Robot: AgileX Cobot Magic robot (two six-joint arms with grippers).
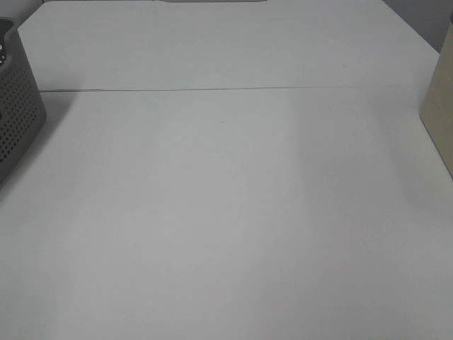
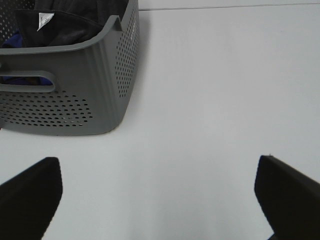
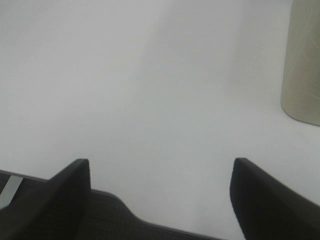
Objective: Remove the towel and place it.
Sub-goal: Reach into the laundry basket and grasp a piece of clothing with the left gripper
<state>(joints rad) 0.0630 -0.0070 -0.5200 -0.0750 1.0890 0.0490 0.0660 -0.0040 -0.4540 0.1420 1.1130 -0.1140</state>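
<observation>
The dark towel [image 2: 75,20] lies bunched inside the grey perforated basket [image 2: 95,90], with a small white tag showing on it. The basket also shows at the left edge of the exterior high view [image 1: 18,117]; the towel is hidden there. My left gripper [image 2: 155,195] is open and empty, well above the white table, a short way from the basket. My right gripper [image 3: 160,192] is open and empty over bare table near its front edge. Neither gripper shows in the exterior high view.
A beige upright container [image 1: 440,106] stands at the right edge of the table and shows in the right wrist view [image 3: 302,65]. A seam [image 1: 226,89] runs across the white table at the back. Something blue [image 2: 15,40] lies in the basket beside the towel.
</observation>
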